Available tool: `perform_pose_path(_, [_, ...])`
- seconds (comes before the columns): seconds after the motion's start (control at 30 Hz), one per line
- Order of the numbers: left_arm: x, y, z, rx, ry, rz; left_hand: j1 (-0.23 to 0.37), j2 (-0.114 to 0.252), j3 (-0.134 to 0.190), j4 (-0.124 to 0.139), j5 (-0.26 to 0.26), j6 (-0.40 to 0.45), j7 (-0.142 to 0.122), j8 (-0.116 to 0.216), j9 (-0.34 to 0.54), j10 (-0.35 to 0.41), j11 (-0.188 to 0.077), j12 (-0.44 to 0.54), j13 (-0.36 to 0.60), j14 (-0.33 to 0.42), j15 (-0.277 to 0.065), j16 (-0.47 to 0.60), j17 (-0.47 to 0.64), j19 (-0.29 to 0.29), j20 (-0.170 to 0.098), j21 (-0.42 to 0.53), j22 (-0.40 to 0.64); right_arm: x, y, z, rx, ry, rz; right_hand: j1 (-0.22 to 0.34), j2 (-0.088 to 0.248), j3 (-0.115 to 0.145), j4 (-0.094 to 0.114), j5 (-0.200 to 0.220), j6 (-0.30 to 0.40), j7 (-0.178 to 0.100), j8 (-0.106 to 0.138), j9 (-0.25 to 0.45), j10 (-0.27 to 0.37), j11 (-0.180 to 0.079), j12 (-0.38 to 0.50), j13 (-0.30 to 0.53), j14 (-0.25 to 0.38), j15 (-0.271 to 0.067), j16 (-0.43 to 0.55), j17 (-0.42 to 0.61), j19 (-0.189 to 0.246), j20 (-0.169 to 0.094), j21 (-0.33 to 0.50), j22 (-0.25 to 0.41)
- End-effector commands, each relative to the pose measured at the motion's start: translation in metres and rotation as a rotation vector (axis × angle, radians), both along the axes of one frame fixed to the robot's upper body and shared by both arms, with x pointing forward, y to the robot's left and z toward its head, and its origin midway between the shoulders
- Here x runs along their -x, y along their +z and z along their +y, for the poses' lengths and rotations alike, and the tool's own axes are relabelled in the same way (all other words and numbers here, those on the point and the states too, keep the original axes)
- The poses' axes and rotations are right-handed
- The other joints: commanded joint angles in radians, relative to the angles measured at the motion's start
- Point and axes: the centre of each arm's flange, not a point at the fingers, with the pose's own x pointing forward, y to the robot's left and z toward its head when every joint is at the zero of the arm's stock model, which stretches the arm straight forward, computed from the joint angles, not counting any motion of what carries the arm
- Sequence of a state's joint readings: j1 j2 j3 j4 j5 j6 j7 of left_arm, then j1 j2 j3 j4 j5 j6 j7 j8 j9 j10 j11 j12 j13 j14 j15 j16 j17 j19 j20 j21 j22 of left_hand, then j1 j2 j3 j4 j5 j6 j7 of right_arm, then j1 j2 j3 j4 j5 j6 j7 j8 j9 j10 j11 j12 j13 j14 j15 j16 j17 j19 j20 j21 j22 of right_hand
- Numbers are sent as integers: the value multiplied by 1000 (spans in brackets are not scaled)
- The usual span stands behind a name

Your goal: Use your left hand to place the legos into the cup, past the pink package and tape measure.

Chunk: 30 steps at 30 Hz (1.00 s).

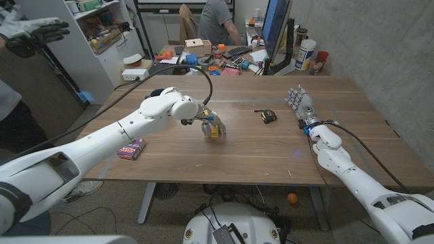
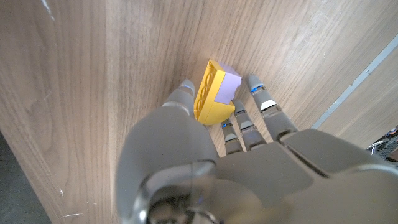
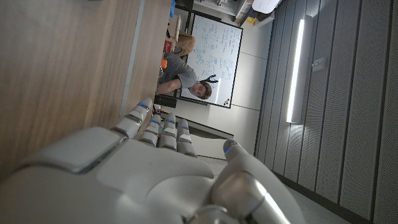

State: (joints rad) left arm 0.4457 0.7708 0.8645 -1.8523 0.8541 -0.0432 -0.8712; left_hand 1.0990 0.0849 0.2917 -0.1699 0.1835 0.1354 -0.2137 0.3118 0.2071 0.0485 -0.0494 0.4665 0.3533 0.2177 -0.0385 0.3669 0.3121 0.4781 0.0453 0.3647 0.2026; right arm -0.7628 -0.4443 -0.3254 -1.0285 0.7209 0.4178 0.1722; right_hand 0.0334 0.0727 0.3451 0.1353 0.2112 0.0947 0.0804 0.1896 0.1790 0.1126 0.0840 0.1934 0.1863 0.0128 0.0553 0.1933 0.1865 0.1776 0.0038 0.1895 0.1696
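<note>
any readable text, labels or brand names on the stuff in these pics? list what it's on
No text can be read in any of the views.
pink package: its print is too small and blurred to read.
tape measure: no legible label.
whiteboard: handwriting shows, but is too small to make out.
legos at the left hand: plain yellow and lilac, no lettering seen.

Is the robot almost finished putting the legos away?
Not yet, it is near the start. The left hand has its fingers around the yellow and purple legos, which sit low at the table. The pink package and tape measure lie on the table. Carrying and dropping the legos into a cup is left; I see no cup here.
</note>
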Motion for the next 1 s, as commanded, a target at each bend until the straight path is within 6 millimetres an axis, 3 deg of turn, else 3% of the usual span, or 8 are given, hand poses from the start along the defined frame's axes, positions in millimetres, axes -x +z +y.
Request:
perform_pose_path(0.03, [3, -5, 1, 37, -28, -31, 72, -9, -24, 0, -3, 107, -5, 36, 5, 52, -6, 60, 35, 89, -57, 70, 68, 141, -68, 68, 6, 2, 2, -4, -3, -5, -8, 2, -10, -4, 0, 9, 7, -1, 1, 3, 8, -2, 4, 3, 5, 6, 2, -1, 4, 6, 9, 5])
perform_pose_path(0.2, [4, -7, 2, 69, -38, -47, 152, -4, -32, 1, -5, 253, 13, 80, 2, 92, 8, 109, 61, 148, -87, 124, 137, 258, -164, 143, 12, 5, 6, -4, -2, -4, -26, 2, -10, -5, -1, 10, 7, -1, 1, 3, 8, -3, 4, 3, 7, 10, 2, -1, 5, 8, 9, 5])
perform_pose_path(0.27, [4, -8, 3, 86, -45, -52, 177, -12, -36, 3, -3, 360, 51, 110, 1, 153, -2, 149, 74, 217, -115, 144, 154, 304, -225, 185, 16, 6, 7, -4, 0, -5, -34, 2, -10, -6, -1, 10, 7, -1, 1, 3, 8, -3, 4, 3, 8, 11, 3, -1, 5, 9, 9, 5])
perform_pose_path(0.33, [5, -9, 4, 98, -49, -59, 202, -7, -31, 1, 1, 417, 95, 120, -1, 203, -1, 180, 82, 268, -130, 155, 166, 340, -245, 218, 19, 7, 8, -3, 0, -6, -39, 2, -11, -6, -1, 10, 7, -1, 1, 3, 8, -3, 4, 3, 8, 12, 3, -1, 5, 9, 9, 5])
perform_pose_path(0.37, [5, -9, 5, 102, -51, -62, 218, -6, -28, 2, 3, 466, 134, 128, -2, 234, -2, 201, 87, 310, -141, 163, 174, 351, -257, 238, 21, 8, 8, -3, 0, -7, -40, 2, -11, -6, -1, 10, 7, -1, 1, 3, 9, -3, 4, 3, 9, 13, 3, -1, 5, 9, 9, 5])
perform_pose_path(0.53, [4, -11, 8, 128, -54, -61, 277, 9, -14, 1, 7, 582, 226, 135, -4, 330, -1, 262, 102, 429, -161, 191, 215, 372, -259, 299, 23, 7, 7, -2, -1, -9, -37, 2, -11, -7, -1, 11, 6, -1, 1, 3, 9, -3, 4, 3, 12, 13, 4, -1, 5, 10, 9, 5])
perform_pose_path(0.63, [5, -11, 10, 138, -61, -71, 303, 11, -15, -1, 7, 604, 229, 127, -4, 350, -2, 279, 109, 476, -161, 221, 253, 380, -262, 325, 24, 7, 7, 0, -1, -9, -37, 2, -11, -7, -1, 11, 6, -2, 0, 3, 9, -4, 4, 3, 14, 14, 4, -1, 5, 10, 9, 5])
perform_pose_path(1.0, [10, 2, 18, 198, -84, -142, 322, 12, -16, -2, 9, 622, 242, 122, -3, 350, -1, 284, 114, 492, -165, 229, 271, 381, -262, 343, 25, 10, 9, 5, 14, -18, -42, 2, -13, -9, -2, 11, 4, -3, 0, 3, 9, -3, 3, 3, 14, 15, 3, -1, 5, 12, 9, 5])
